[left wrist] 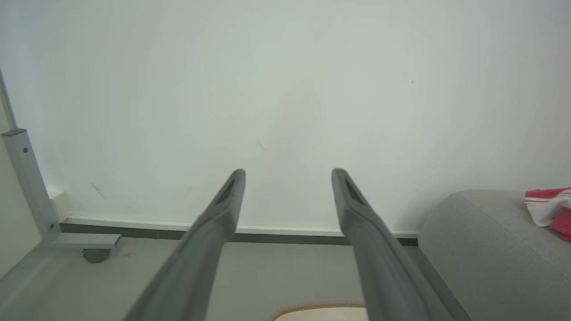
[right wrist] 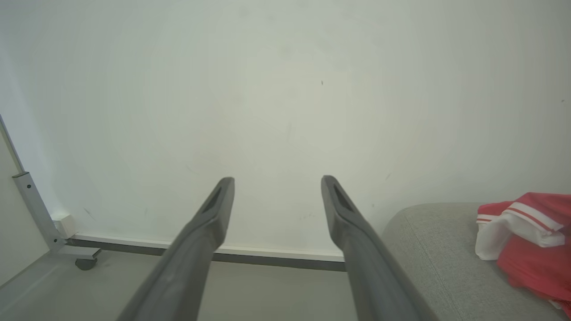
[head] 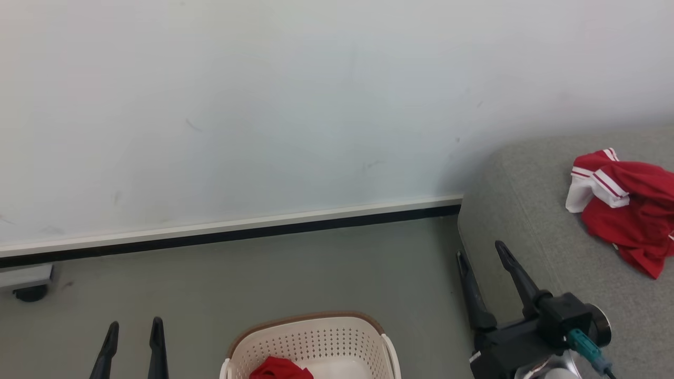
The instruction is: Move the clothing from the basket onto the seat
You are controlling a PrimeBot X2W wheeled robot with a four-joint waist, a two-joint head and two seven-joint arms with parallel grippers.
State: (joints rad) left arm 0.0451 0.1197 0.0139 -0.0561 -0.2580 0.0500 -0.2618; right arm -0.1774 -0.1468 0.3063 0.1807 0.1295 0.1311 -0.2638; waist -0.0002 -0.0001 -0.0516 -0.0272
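head view: a red garment (head: 626, 208) lies crumpled on the grey-green seat (head: 526, 210) at right, probably already delivered. a second red garment (head: 279, 368) sits in the cream basket (head: 310, 319) on the floor, bottom centre, yet to be moved. the left gripper (head: 135, 322) and right gripper (head: 479, 250) flank the basket, fingers parted and empty.

left wrist view: fingers wide apart, holding nothing, above the basket rim.

right wrist view: fingers spread, empty, the seat beside them; seemingly free for the next pick.

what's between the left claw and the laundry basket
Just bare grey floor; the head view shows nothing lying between the left claw and the laundry basket.
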